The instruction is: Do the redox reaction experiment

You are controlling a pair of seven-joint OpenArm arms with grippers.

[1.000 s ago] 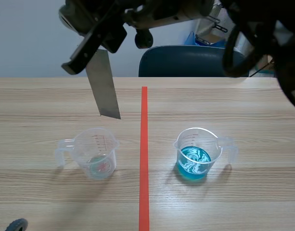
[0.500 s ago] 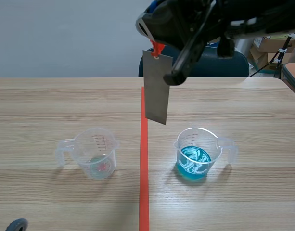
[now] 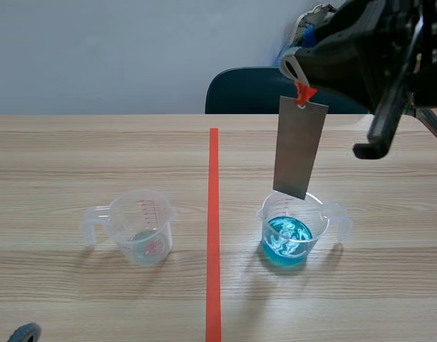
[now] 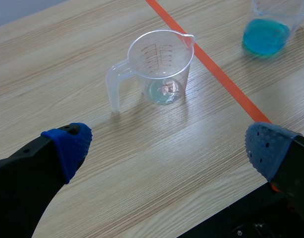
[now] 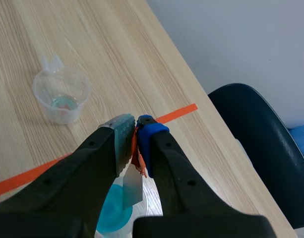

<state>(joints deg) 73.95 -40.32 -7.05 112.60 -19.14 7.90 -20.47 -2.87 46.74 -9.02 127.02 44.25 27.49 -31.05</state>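
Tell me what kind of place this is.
Likely a robot test bench, staged as a chemistry demo: a wooden table marked with orange-red tape, a blue chair against a plain wall, a measuring cup of blue liquid.

Bare counter (image 3: 75, 149) runs wide between the clear cup (image 3: 143, 228) and the blue-filled cup (image 3: 293, 229), with the tape line down the middle of that lane. The clear cup's handle sticks out to the left and the blue cup's to the right, away from the lane. The way down into the blue cup is open: the metal strip (image 3: 300, 146) hangs upright from the right claw (image 5: 136, 131), its lower edge just over the rim. The left claw (image 4: 167, 144), fingers spread wide, has bare wood ahead up to the clear cup.
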